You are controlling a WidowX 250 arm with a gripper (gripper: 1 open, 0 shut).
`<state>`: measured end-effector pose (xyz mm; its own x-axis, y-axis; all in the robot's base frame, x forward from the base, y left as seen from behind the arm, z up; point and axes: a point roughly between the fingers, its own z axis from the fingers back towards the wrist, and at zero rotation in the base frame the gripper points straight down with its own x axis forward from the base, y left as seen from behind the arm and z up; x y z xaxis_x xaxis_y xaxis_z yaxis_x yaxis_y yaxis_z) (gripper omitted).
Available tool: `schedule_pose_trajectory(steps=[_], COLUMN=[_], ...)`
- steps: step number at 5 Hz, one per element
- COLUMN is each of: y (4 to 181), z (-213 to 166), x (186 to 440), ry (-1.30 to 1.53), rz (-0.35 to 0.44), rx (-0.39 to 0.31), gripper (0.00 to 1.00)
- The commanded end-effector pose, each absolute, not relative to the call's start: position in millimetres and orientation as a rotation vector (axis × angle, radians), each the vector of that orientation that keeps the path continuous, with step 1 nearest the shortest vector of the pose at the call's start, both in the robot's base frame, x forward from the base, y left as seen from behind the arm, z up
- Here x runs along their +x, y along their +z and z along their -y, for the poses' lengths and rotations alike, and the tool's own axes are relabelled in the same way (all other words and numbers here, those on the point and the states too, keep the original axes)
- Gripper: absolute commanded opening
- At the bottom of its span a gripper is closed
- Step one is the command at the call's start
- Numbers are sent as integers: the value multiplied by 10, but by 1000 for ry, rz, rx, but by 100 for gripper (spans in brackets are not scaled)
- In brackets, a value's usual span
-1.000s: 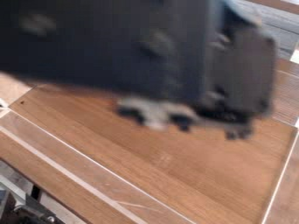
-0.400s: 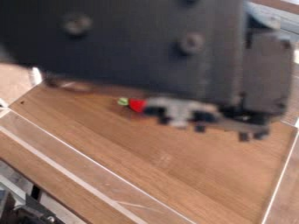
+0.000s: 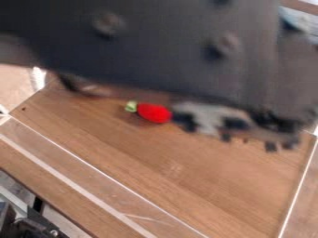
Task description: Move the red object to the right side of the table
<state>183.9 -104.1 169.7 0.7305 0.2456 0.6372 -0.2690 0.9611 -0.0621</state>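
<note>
The red object, a small round red toy with a light green leafy end pointing left, lies on the brown wood-grain table near its far middle. Nothing grips it. The black arm fills the top of the view as a large blur. My gripper shows only as smeared grey and dark shapes just to the right of the red object, apart from it. The blur hides how its jaws stand.
Low clear acrylic walls edge the table along the front left, and another wall runs down the right side. The arm's bulk hides the far part of the tabletop.
The arm has shifted right. The red object, hidden under the gripper a second ago, now lies uncovered on the table, left of the gripper.
</note>
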Motion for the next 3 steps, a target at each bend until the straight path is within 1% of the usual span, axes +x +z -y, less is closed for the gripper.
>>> schedule_pose_trajectory(steps=[1,3], y=[1756,1810], z=[1148,983], x=[1899,1841], ry=[311,344], rz=[705,686], rx=[-14,-34], gripper=[0,0])
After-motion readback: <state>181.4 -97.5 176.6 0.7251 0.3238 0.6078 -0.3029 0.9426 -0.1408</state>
